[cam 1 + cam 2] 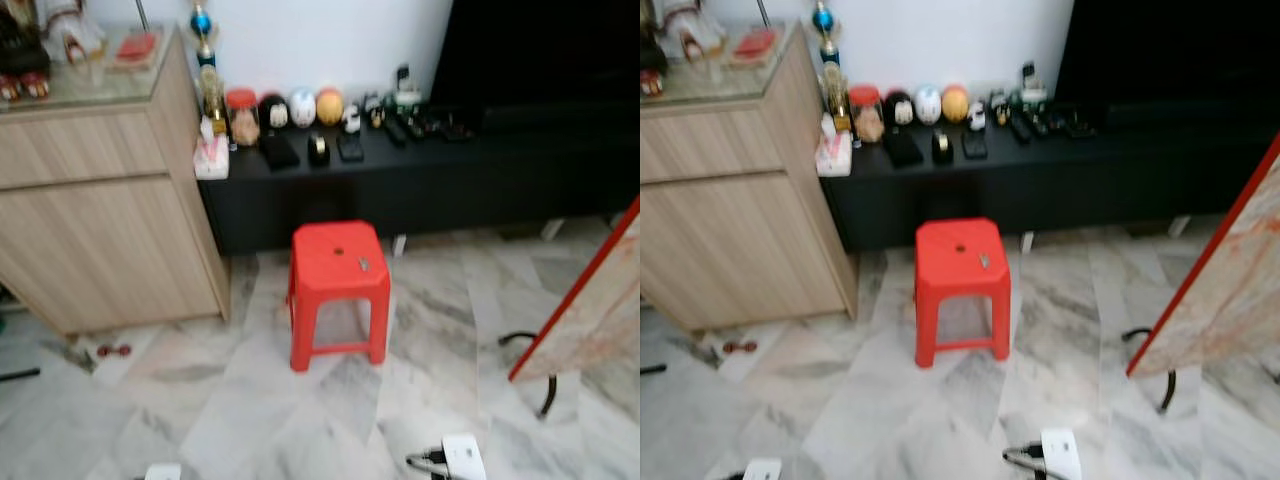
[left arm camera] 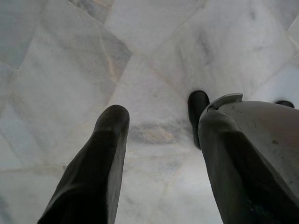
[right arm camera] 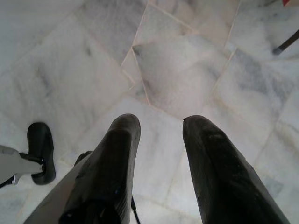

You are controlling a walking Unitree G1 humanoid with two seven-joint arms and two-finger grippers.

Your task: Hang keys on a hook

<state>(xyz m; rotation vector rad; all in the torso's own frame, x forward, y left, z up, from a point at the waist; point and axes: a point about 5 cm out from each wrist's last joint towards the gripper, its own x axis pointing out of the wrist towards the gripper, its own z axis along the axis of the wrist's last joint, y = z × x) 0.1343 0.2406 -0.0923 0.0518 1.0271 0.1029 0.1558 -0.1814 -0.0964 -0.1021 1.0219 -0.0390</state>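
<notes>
Red stool [image 1: 338,290] on marble floor [image 1: 250,420] — black console [image 1: 420,180] behind.

Each claw, left claw [image 2: 161,123] and right claw [image 3: 161,126], has two long, rounded, matte black fingers; a grey shell sits beside them.

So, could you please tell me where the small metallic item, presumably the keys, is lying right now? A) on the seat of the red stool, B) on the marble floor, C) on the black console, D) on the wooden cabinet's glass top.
A: the small metallic item lies on the seat of the red stool, near its right edge.
</notes>
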